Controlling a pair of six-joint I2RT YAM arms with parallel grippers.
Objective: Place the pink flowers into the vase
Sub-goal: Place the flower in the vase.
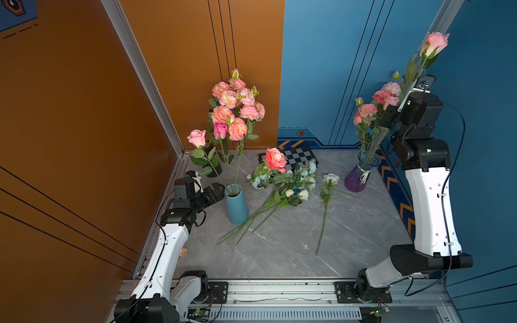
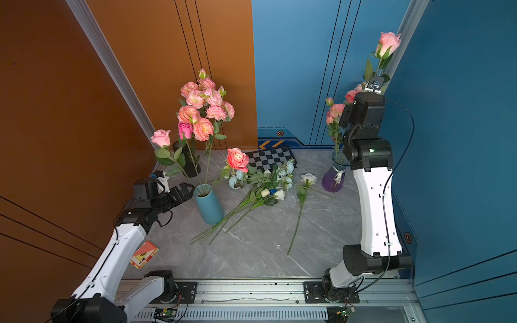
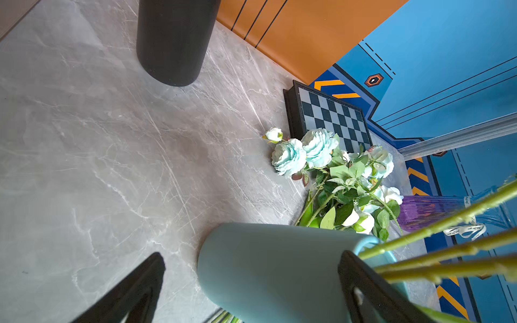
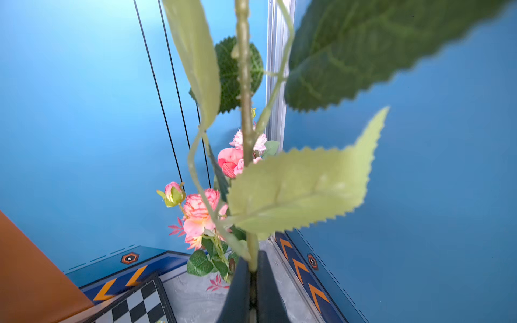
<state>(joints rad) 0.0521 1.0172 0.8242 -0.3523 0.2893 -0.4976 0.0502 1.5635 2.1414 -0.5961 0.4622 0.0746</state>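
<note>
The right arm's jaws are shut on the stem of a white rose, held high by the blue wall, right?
Almost. The held rose is pink, not white, as both top views show. The rest stands: the jaws are shut on its stem, high by the blue wall.

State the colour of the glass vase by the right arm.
Purple glass vase, clear toward the neck; best in a top view.
</note>
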